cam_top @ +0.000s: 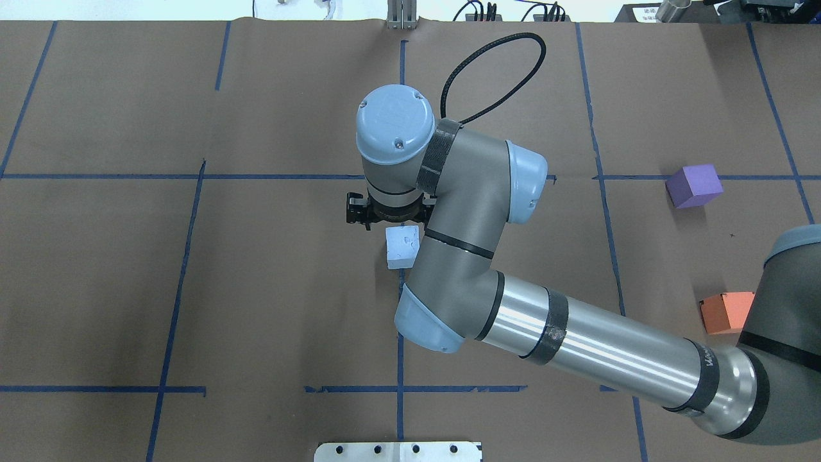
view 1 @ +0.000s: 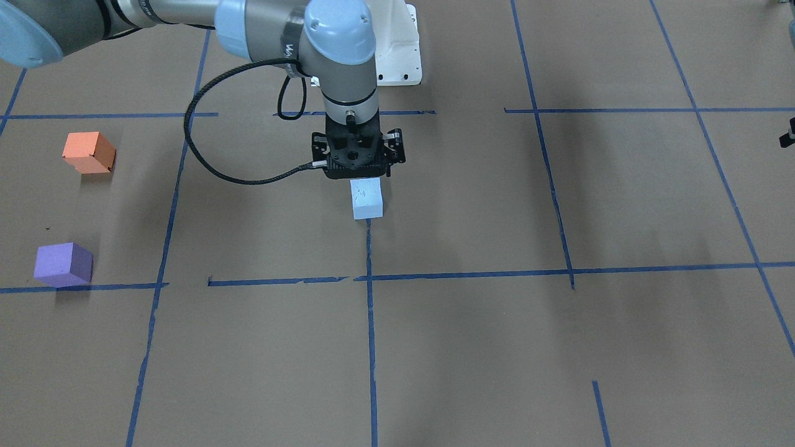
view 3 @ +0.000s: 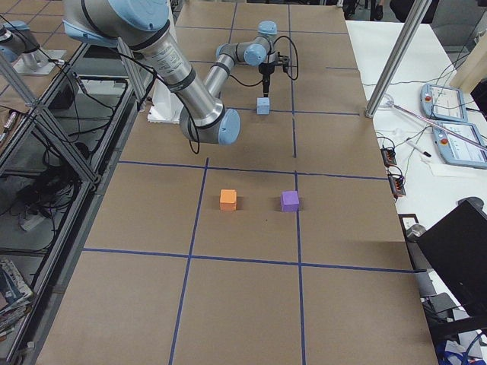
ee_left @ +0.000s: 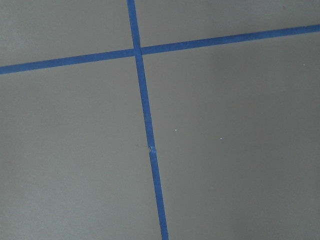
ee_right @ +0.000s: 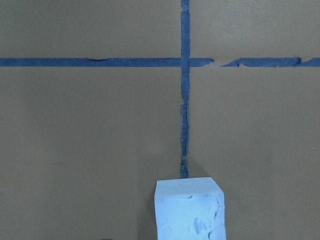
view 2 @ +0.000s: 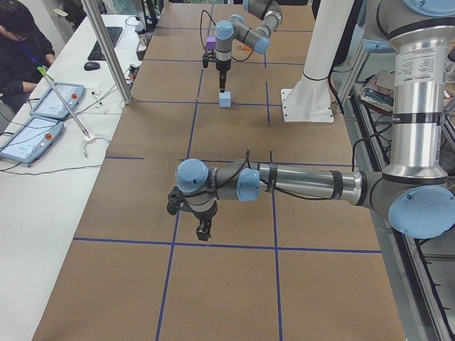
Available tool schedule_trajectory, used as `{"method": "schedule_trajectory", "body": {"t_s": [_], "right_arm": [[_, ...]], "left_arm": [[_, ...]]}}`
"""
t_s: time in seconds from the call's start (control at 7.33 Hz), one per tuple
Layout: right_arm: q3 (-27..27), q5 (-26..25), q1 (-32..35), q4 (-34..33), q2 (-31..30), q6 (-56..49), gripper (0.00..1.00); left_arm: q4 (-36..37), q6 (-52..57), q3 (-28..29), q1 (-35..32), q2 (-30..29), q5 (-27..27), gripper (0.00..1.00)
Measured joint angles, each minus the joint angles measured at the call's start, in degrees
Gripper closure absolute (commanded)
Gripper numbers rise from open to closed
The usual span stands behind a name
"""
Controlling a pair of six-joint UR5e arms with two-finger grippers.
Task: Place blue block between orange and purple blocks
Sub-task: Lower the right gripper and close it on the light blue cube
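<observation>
Right now the pale blue foam cube (view 1: 366, 198) sits at the end of a blue tape line (view 1: 371, 323) in the middle of the brown-papered table (view 1: 621, 347), well apart from the orange cube (view 1: 89, 152) and the purple cube (view 1: 63, 264), which stand near each other with a gap between them. I see the right gripper (view 3: 265, 86) hanging just above the pale blue foam cube, clear of it in the side views. Its jaws are wide apart, but I cannot tell whether those of the left gripper (view 2: 203, 231) near a tape crossing are apart or closed. White lettering on a black band (view 1: 289, 48) round the right arm starts with a W and is otherwise unreadable.
</observation>
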Motion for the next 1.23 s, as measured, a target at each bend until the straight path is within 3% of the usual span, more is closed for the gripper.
{"method": "schedule_trajectory", "body": {"t_s": [0.68,0.95,1.09,1.23], "right_arm": [[-6.1,-0.9,-1.7,3.6,-0.8,-0.7,0.02],[-8.8,-1.2,-1.9,7.4,-0.8,-0.7,0.41],[-9.6,-1.2,-1.9,8.8,-0.8,-0.7,0.5],[-9.9,-1.0,-1.9,9.3,-0.8,-0.7,0.5]], "left_arm": [[0.0,0.0,-0.2,0.0,0.0,0.0,0.0],[0.0,0.0,-0.2,0.0,0.0,0.0,0.0],[0.0,0.0,-0.2,0.0,0.0,0.0,0.0],[0.0,0.0,-0.2,0.0,0.0,0.0,0.0]]}}
